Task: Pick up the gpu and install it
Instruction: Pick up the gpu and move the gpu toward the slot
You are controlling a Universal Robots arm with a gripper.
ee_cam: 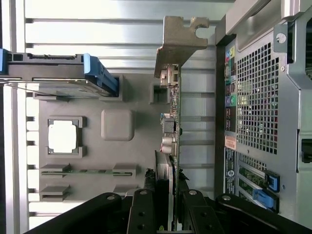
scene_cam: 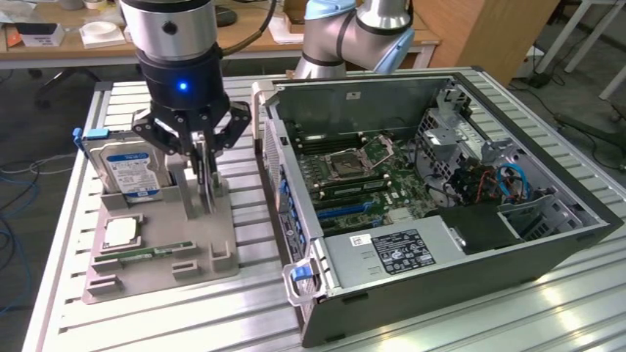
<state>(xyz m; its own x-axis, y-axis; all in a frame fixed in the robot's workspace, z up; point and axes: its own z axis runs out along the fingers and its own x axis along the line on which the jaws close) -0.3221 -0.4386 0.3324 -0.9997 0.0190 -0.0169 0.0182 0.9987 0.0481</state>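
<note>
Hard drive (scene_cam: 122, 172): standing on edge at the far corner of the holder, toward the table edge on the exterior view's left. It is sitting close beside the end effector's outer links. Any sideways drift could be knocking it.

Holder (scene_cam: 210, 257): grey tray lying on the slatted table (scene_cam: 196, 315). It is carrying a processor chip (scene_cam: 120, 233) and a memory stick (scene_cam: 146, 254) on edge in its near pockets.

Gpu (ee_cam: 173, 112): standing upright on edge in its slot, on the holder's side nearest the computer case. Its lower edge seems to be sitting in the slot.

Silver bracket (ee_cam: 178, 36): sticking out at the card end away from the fingers.

End effector (scene_cam: 205, 172): narrowed onto the gpu, one finger pressing each face. It looks to be gripping toward one end, not mid-card.

Computer case (scene_cam: 440, 293): lying open toward the table edge on the exterior view's right, just beside the holder, with the board slots (scene_cam: 342, 209) facing up.

Risk, tilt: the off-centre hold is likely leaving the bracket end heavy, so the card could be pivoting between the pads.

Risk, snag: a crooked pull could be jamming the card in its slot and dragging the holder along.

Risk, clash: the protruding bracket could be catching the case wall.
</note>
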